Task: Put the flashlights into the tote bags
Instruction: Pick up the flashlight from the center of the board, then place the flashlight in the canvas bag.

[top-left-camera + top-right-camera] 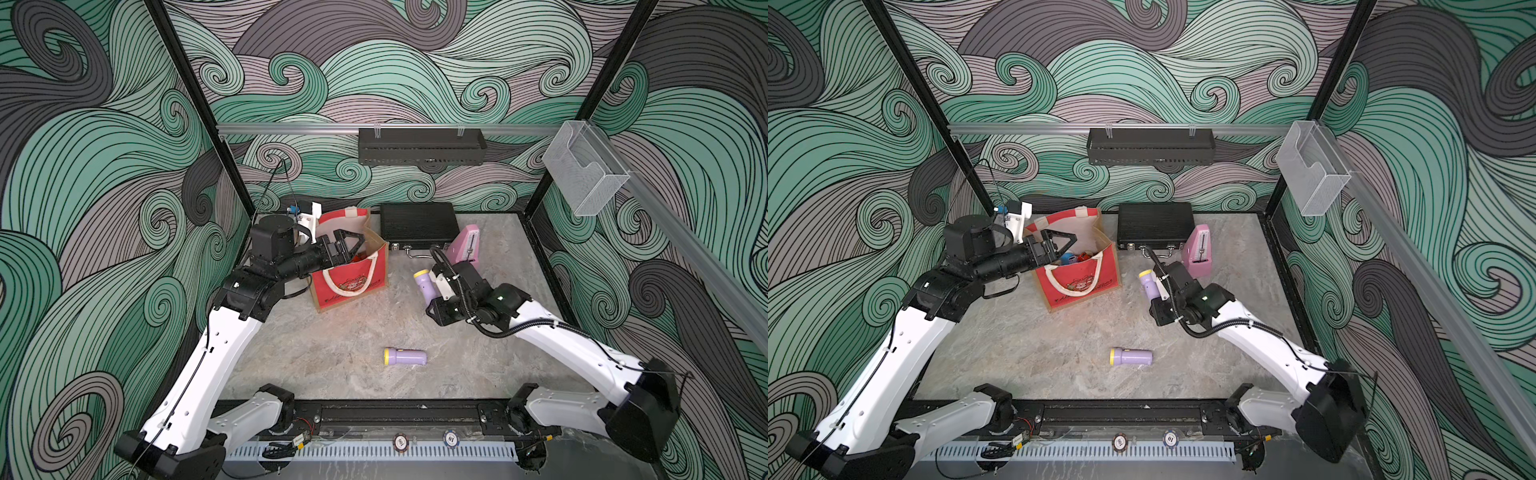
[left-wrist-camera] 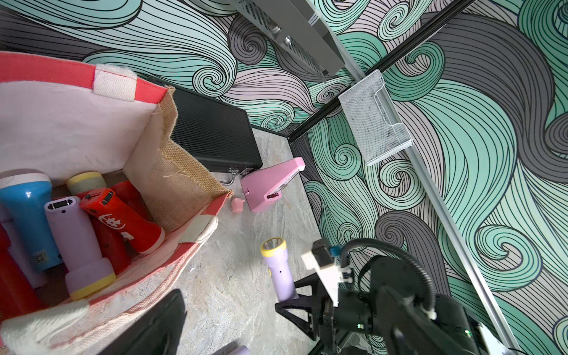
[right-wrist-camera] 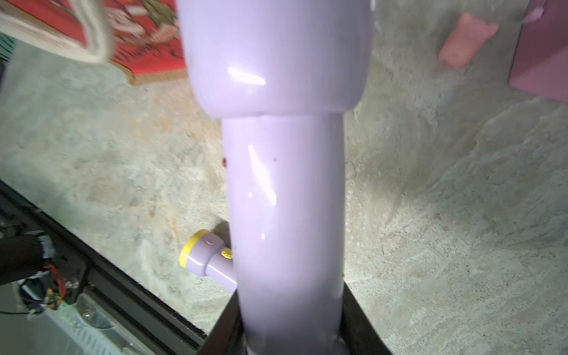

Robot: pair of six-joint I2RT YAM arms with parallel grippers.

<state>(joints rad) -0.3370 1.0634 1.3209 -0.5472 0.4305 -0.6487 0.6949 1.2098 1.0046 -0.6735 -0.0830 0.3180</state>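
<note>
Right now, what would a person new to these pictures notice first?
The right gripper is shut on a lilac flashlight between the red bag and the pink metronome. The bag already holds several flashlights, and the open left gripper hangs over its mouth. A second lilac flashlight lies alone near the front of the table.

Black case (image 1: 417,222) flat at rear; pink metronome (image 1: 465,245) upright just beside; small pink lump (image 2: 237,205) near metronome.
</note>
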